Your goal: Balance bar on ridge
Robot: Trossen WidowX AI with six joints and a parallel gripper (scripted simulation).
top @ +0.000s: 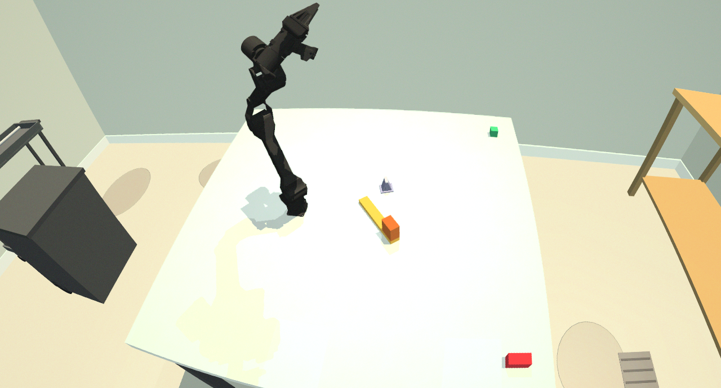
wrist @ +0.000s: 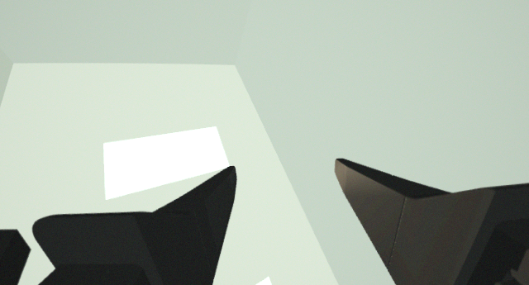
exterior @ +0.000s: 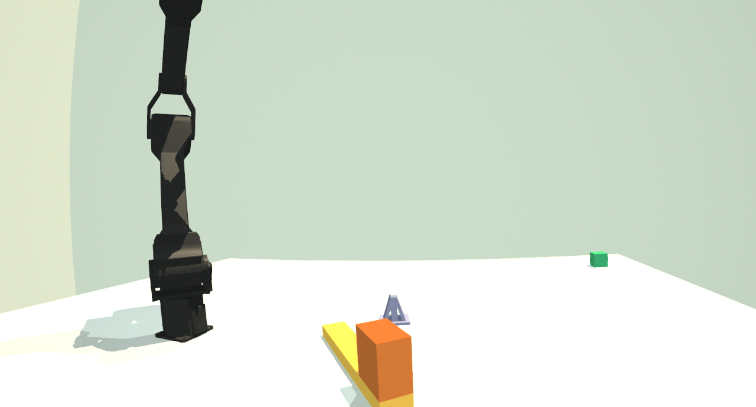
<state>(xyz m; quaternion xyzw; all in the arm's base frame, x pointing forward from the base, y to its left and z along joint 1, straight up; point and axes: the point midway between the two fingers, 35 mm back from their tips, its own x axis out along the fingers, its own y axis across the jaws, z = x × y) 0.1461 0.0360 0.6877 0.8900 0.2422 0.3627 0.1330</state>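
The yellow bar [top: 372, 210] [exterior: 342, 345] lies flat on the table. An orange block [top: 390, 228] [exterior: 385, 361] stands on its near end. The small grey-purple ridge [top: 386, 185] [exterior: 393, 309] stands on the table just behind the bar, apart from it. My gripper [wrist: 285, 168] is open, with nothing between the fingers. In the top view it is raised high above the table, over the arm's base and pointing up to the right. In the exterior view it is out of the frame at the top.
A green cube [top: 493, 132] [exterior: 598, 259] sits near the table's far right corner. A red block [top: 519, 360] lies near the front right edge. The arm's base is left of the bar. A dark cabinet [top: 67, 234] stands left of the table, and a wooden shelf [top: 690, 234] stands to the right.
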